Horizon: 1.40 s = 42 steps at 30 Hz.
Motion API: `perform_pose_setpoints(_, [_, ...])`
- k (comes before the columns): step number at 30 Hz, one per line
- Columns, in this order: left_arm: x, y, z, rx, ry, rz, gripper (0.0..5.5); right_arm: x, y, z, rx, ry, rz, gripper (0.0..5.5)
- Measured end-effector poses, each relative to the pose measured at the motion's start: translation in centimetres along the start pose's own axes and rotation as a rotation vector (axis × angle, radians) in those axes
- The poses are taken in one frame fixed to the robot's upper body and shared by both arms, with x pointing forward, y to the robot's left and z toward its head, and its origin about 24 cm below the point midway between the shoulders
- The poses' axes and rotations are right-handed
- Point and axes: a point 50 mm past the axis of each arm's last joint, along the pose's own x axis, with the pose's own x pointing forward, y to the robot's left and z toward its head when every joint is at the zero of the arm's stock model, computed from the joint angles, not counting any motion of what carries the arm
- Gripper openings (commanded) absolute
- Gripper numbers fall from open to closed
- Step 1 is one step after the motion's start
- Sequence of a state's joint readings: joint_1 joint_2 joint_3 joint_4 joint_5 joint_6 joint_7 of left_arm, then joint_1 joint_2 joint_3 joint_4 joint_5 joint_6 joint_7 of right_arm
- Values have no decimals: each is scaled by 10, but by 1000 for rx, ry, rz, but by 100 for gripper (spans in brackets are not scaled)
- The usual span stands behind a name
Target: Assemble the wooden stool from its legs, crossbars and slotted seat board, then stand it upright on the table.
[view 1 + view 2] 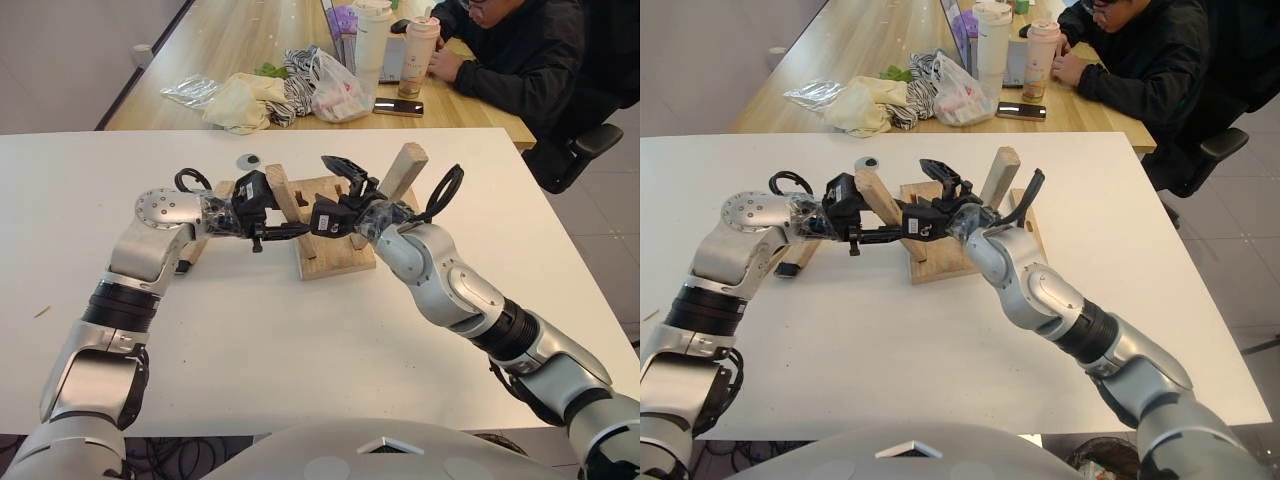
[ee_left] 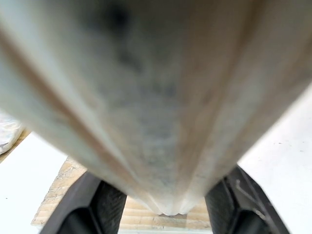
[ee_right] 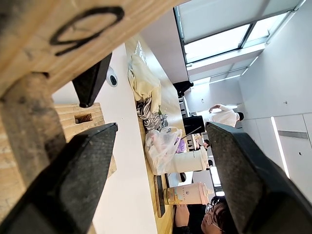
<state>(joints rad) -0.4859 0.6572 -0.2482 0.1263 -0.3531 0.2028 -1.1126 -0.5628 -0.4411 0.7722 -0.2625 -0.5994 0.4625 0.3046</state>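
The slotted seat board (image 1: pixel 335 258) lies flat mid-table. One wooden leg (image 1: pixel 281 190) leans up from its left side, and my left gripper (image 1: pixel 283 224) is shut on it. In the left wrist view that leg (image 2: pixel 156 107) runs between the black fingers (image 2: pixel 100 204). A second leg (image 1: pixel 405 168) stands at the board's right front. My right gripper (image 1: pixel 335 193) hovers open over the board's middle, close to the left gripper. A marked wooden piece (image 3: pixel 58 34) lies beside its spread fingers (image 3: pixel 73 180). Another wooden piece (image 1: pixel 190 255) lies under my left forearm.
A small round white object (image 1: pixel 248 160) sits behind the board. Beyond the white table, a wooden table (image 1: pixel 220 40) carries bags (image 1: pixel 320 85), bottles and a phone (image 1: pixel 398 106). An office chair (image 1: pixel 580 150) stands off the right rear corner. Bare table surface lies in front.
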Motion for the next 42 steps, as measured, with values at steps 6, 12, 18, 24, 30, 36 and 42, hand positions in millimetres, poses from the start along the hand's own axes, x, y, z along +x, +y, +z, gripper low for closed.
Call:
perform_pose_setpoints(6, [1,-13,-41,3,373,-39,331,6,3,-1,23,-14,31,335])
perform_pose_setpoints(12, [-24,10,-36,6,407,110,363,6,0,-11,199,-55,-39,335])
perform_pose_setpoints(18, [-13,27,-53,-124,299,328,363,-29,-66,-3,378,-333,-365,335])
perform_pose_setpoints(24, [-3,31,-50,-272,72,386,363,-69,-75,8,839,-646,-153,335])
perform_pose_setpoints(30, [13,27,-21,-457,-347,310,363,-129,16,-67,1282,-274,514,335])
perform_pose_setpoints(36, [34,-2,-21,-506,-361,120,363,-96,52,-126,1225,6,336,335])
perform_pose_setpoints(42, [53,-39,-19,-572,-365,56,363,-35,44,-138,1272,-12,31,335])
